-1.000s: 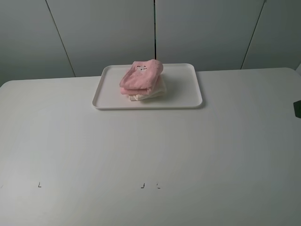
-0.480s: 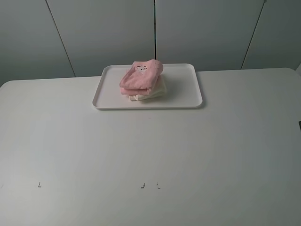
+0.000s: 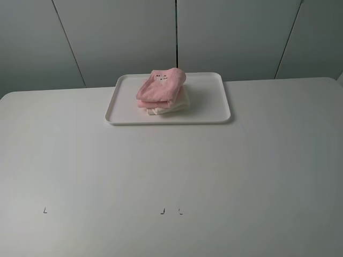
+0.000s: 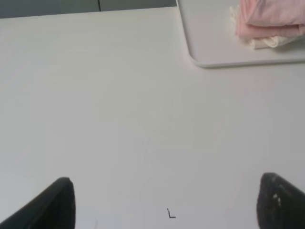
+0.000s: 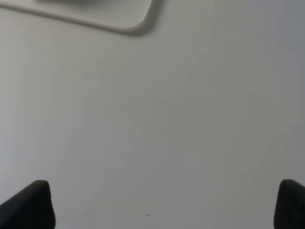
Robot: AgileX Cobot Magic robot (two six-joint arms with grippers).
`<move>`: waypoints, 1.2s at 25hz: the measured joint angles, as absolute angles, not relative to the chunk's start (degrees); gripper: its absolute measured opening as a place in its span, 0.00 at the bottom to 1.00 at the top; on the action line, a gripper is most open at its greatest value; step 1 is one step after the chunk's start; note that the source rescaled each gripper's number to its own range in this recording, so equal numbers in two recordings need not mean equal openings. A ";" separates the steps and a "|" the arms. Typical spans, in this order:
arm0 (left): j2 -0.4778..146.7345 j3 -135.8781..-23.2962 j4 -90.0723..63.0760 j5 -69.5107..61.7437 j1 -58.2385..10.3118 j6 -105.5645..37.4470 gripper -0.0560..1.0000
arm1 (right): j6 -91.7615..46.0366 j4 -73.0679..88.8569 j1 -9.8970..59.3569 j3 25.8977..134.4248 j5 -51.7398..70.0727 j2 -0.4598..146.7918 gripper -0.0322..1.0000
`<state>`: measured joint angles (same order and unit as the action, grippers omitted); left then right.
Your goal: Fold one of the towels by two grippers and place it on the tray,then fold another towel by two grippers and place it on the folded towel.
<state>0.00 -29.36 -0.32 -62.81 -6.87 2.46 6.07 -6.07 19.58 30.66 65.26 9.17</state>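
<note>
Pink towel (image 3: 159,87) stacked on cream towel (image 3: 170,107), left hand (image 4: 164,202) and right hand (image 5: 164,202) spread wide, empty

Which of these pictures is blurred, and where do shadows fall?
Right wrist view: soft and out of focus, the tray corner hazy. Left wrist view: sharper, the pink towel shows texture. Exterior high view: even, diffuse light, with a faint shadow right of the towels on the tray.
</note>
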 joint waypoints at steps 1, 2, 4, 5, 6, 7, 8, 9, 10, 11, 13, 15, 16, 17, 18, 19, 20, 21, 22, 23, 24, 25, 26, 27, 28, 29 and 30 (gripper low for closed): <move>0.00 -29.33 -0.32 -62.66 -6.87 2.46 0.98 | 6.17 -6.68 19.58 30.66 65.22 7.27 1.00; 0.00 -29.33 -0.32 -62.53 -6.87 2.46 0.98 | 6.17 -6.84 19.58 30.66 65.28 5.77 1.00; 0.00 -29.33 -0.32 -62.45 -6.87 2.46 0.98 | 6.17 -6.84 19.58 30.66 65.28 2.24 1.00; 0.00 -29.33 -0.32 -62.45 -6.87 2.46 0.98 | 6.17 -6.46 19.58 30.66 65.28 1.20 1.00; 0.00 -29.33 -0.32 -62.45 -6.87 2.46 0.98 | 5.44 -5.91 19.58 30.66 65.28 0.52 1.00; 0.00 -29.33 -0.32 -62.40 -6.87 2.46 0.98 | 4.66 -4.86 19.58 30.66 65.37 0.26 1.00; 0.00 -29.33 -0.32 -62.40 -6.87 2.43 0.98 | 3.32 -3.73 19.58 30.56 65.23 0.26 1.00; 0.00 -29.33 -0.32 -62.40 -6.87 2.32 0.98 | 1.84 -2.69 19.58 30.25 64.58 0.24 1.00; 0.00 -29.33 -0.32 -62.40 -6.87 2.33 0.98 | 0.69 -1.76 19.58 29.63 63.76 0.14 1.00; 0.00 -29.33 -0.42 -62.40 -6.87 2.29 0.98 | -0.33 -0.82 19.58 29.32 63.49 0.14 1.00; 0.00 -29.33 -0.56 -62.40 -6.87 2.06 0.98 | -1.43 -0.39 19.58 29.34 63.22 0.03 1.00; 0.00 -29.33 -1.03 -62.40 -6.87 1.57 0.98 | -2.00 0.00 19.58 29.34 63.09 -0.06 1.00; 0.00 -29.33 -1.17 -62.40 -6.87 1.33 0.98 | -2.27 0.00 19.58 29.34 63.09 -0.06 1.00; 0.00 -29.33 -1.29 -62.40 -6.87 1.33 0.98 | -2.70 0.78 19.58 29.34 63.00 -0.06 1.00; 0.00 -29.33 -1.41 -62.40 -6.87 1.22 0.98 | -3.53 1.43 19.58 29.34 63.00 -0.06 1.00; 0.00 -29.33 -1.65 -62.40 -6.87 1.22 0.98 | -4.20 2.16 19.58 29.34 63.00 -0.06 1.00; 0.00 -29.33 -1.78 -62.40 -6.87 1.22 0.98 | -4.55 2.58 19.58 29.34 63.00 -0.06 1.00; 0.00 -29.33 -1.87 -62.40 -6.87 1.22 0.98 | -4.73 2.70 19.58 29.34 63.00 -0.06 1.00; 0.00 -29.33 -2.01 -62.40 -6.87 1.22 0.98 | -4.98 2.70 19.58 29.34 63.00 -0.06 1.00; 0.00 -29.33 -2.11 -62.40 -6.87 1.22 0.98 | -4.99 2.70 19.58 29.34 63.00 -0.06 1.00; 0.00 -29.33 -2.12 -62.40 -6.87 1.22 0.98 | -5.08 2.82 19.58 29.34 63.00 -0.06 1.00; 0.00 -29.33 -2.22 -62.40 -6.87 1.22 0.98 | -5.08 2.82 19.58 29.34 63.00 -0.06 1.00; 0.00 -29.33 -2.22 -62.40 -6.87 1.22 0.98 | -5.08 2.82 19.58 29.34 63.00 -0.06 1.00; 0.00 -29.33 -2.22 -62.40 -6.87 1.22 0.98 | -5.08 2.82 19.58 29.34 63.00 -0.06 1.00; 0.00 -29.33 -2.22 -62.40 -6.72 1.22 0.98 | -5.08 2.96 19.54 29.34 63.00 -0.06 1.00; 0.00 -29.33 -2.22 -62.40 -6.65 1.22 0.98 | -5.08 3.18 19.22 29.34 63.00 -0.06 1.00; 0.00 -29.33 -2.11 -62.40 -6.25 1.22 0.98 | -5.08 3.43 18.69 29.34 63.00 -0.06 1.00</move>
